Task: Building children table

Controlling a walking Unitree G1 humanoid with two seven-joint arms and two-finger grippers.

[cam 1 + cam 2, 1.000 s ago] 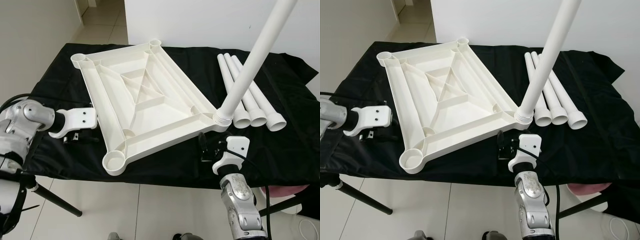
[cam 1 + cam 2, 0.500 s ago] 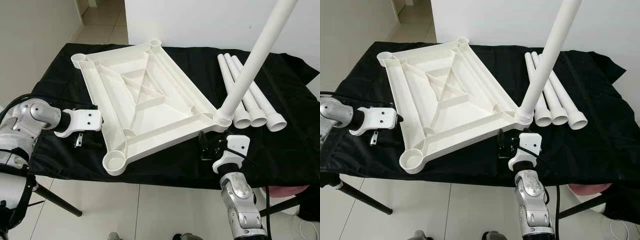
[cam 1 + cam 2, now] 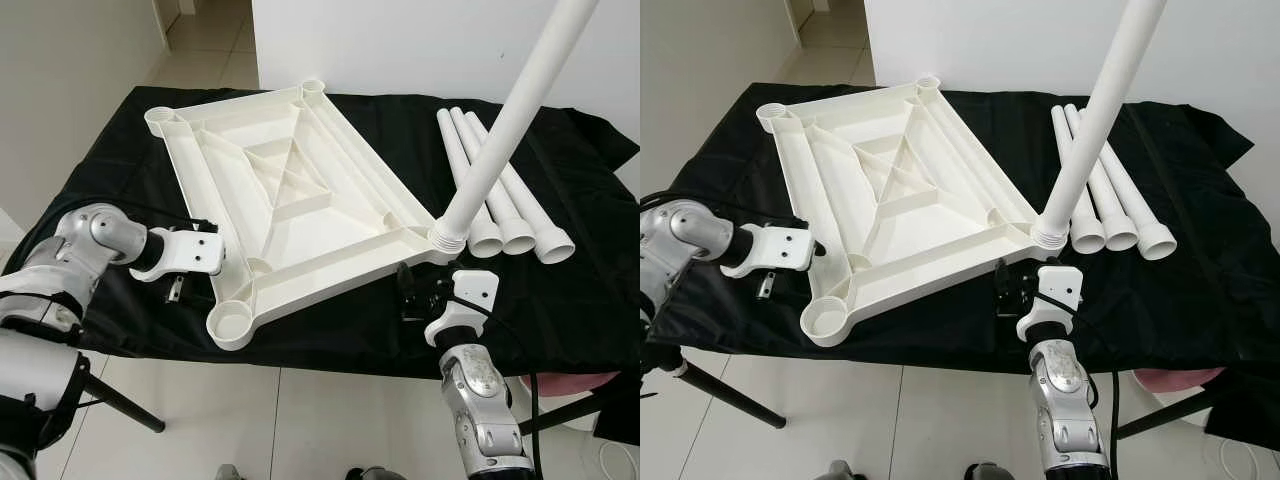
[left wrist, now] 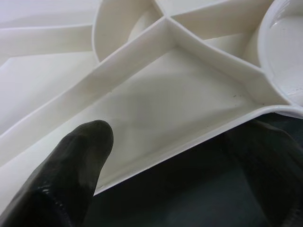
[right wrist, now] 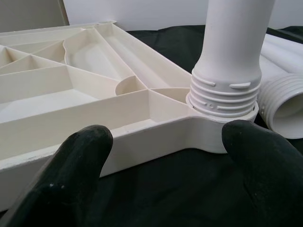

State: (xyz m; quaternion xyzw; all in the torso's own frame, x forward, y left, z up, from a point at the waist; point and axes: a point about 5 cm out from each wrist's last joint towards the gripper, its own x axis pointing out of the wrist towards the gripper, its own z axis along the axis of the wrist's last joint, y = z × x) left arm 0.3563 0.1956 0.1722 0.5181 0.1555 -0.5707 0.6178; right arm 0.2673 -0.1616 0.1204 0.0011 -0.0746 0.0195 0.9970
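Note:
A white children's tabletop [image 3: 290, 200] lies upside down on the black-covered table [image 3: 570, 300]. One white leg [image 3: 500, 130] stands screwed into its near right corner socket [image 5: 222, 106], leaning up to the right. Three loose legs [image 3: 505, 200] lie side by side to the right. My left gripper [image 3: 222, 262] is open at the tabletop's left rim, close to the empty near left socket [image 3: 229, 325]; in the left wrist view one finger [image 4: 71, 175] sits over the rim. My right gripper [image 3: 412, 290] is open just in front of the standing leg's base, holding nothing.
The table's front edge runs just below both grippers, with tiled floor [image 3: 300, 420] beneath. A white wall [image 3: 400, 40] stands behind the table. A black table leg [image 3: 110, 400] slants under the left side. Something pink [image 3: 575, 380] sits under the right corner.
My left gripper has moved right, from out on the black cloth up to the tabletop's left rim. The right gripper, the standing leg and the loose legs are unmoved.

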